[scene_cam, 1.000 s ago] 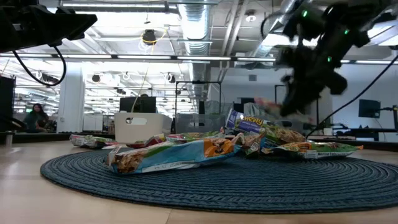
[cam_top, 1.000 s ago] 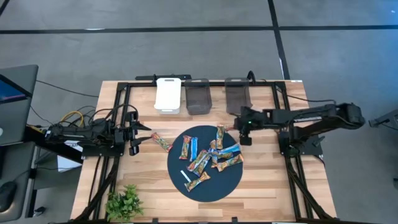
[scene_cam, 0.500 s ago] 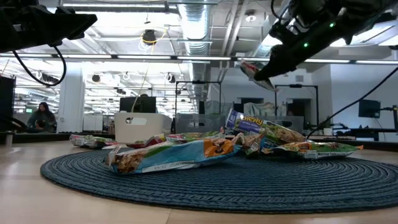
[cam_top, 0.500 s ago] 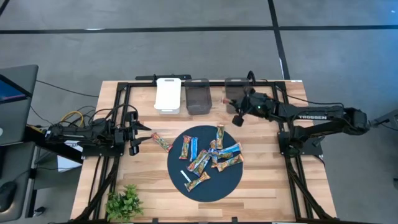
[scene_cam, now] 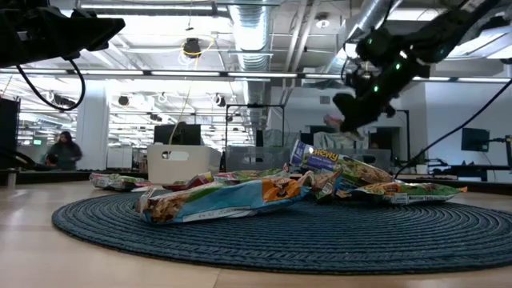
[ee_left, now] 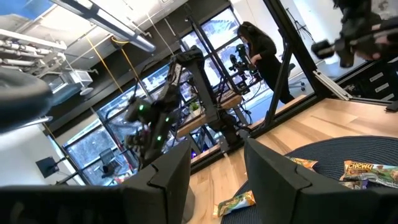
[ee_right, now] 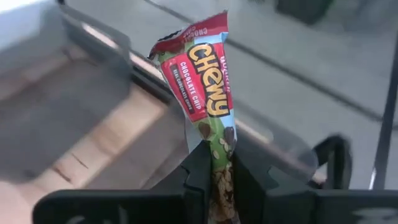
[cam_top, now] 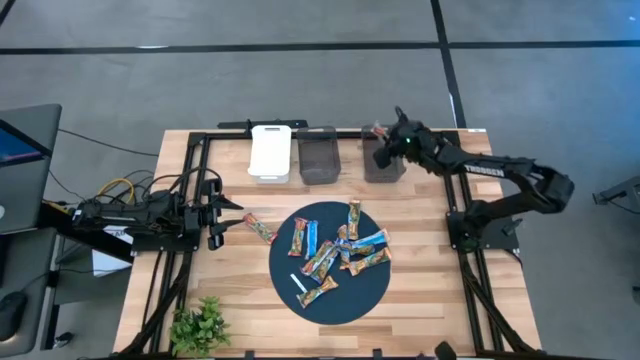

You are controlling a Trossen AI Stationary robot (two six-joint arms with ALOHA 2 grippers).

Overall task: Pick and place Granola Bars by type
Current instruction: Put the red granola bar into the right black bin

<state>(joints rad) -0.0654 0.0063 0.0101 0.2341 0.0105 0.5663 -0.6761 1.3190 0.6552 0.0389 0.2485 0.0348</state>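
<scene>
My right gripper (cam_top: 384,143) hangs above the rightmost dark bin (cam_top: 382,165) at the table's far edge, shut on a red and green "Chewy" granola bar (ee_right: 202,81). Several other bars (cam_top: 340,250), blue, orange-brown and multicoloured, lie in a loose pile on the round dark mat (cam_top: 345,300). One more bar (cam_top: 259,228) lies on the wood to the left of the mat. My left gripper (cam_top: 232,215) waits open and empty at the table's left, close to that bar. My right gripper pinches the Chewy bar between its two fingers (ee_right: 198,168) at the bar's lower part (ee_right: 217,155), flat faces against the pads. Most of the bar sticks out past the fingertips, along the fingers. The bar is lifted clear, above the bin.
A white bin (cam_top: 269,152) and a second dark bin (cam_top: 319,154) stand left of the rightmost bin along the far edge. A thin white stick (cam_top: 303,290) lies on the mat. A small plant (cam_top: 200,325) stands at the near left. A person (scene_cam: 64,148) moves in the room behind.
My right gripper has risen from the mat's far right edge with the Chewy bar and gone toward the table's far edge, turning as it went. It now hangs over the rightmost dark bin, and the bar stays in its fingers.
</scene>
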